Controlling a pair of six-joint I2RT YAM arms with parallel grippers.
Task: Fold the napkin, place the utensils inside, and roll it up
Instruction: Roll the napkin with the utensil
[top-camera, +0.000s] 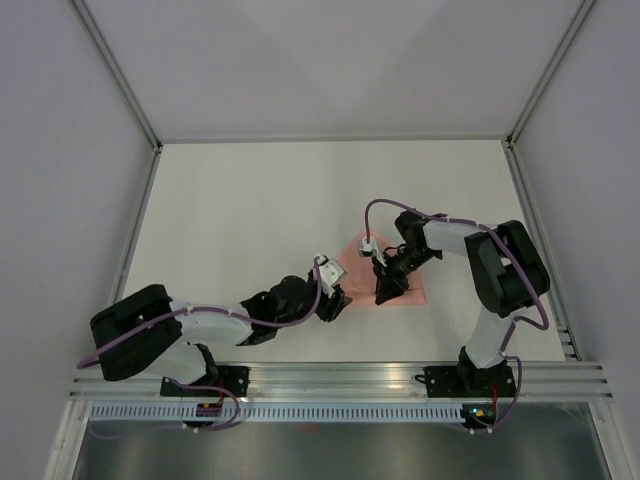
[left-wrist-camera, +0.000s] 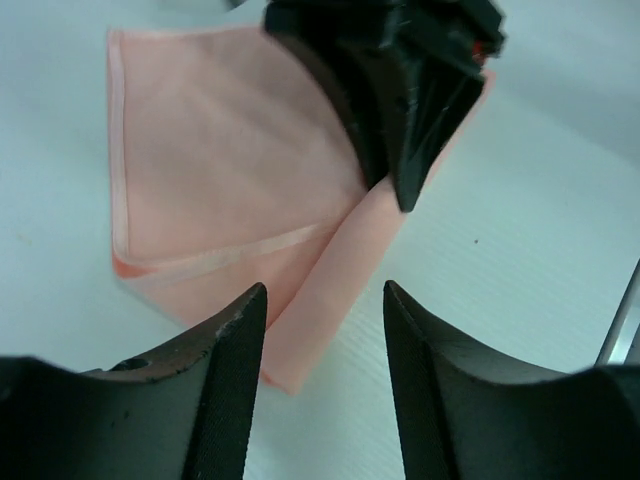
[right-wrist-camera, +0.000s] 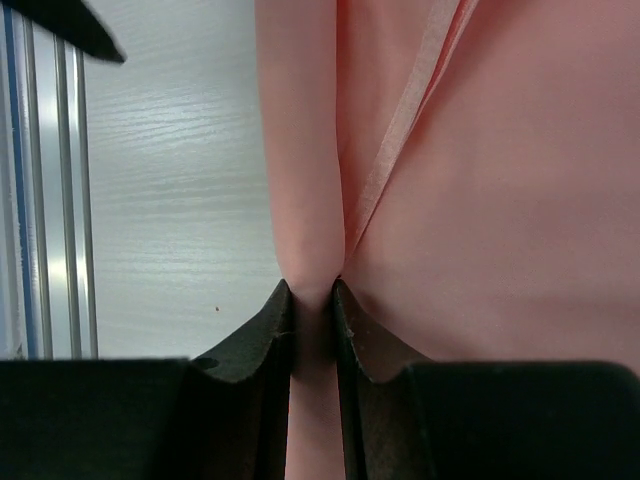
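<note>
Pale pink napkin (top-camera: 352, 260), folded flat with hemmed edges showing, one side rolled into a soft tube, lies right of centre in the top view.

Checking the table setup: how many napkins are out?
1: the pink napkin, partly rolled, lies right of centre in the top view, its rolled edge pinched by the right arm's fingers. No other shows.

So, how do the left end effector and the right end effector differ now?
The left end effector is open and holds nothing; the right end effector is shut on a rolled fold of the napkin. The left hangs at the cloth's edge, the right over the cloth. Both are black.
</note>
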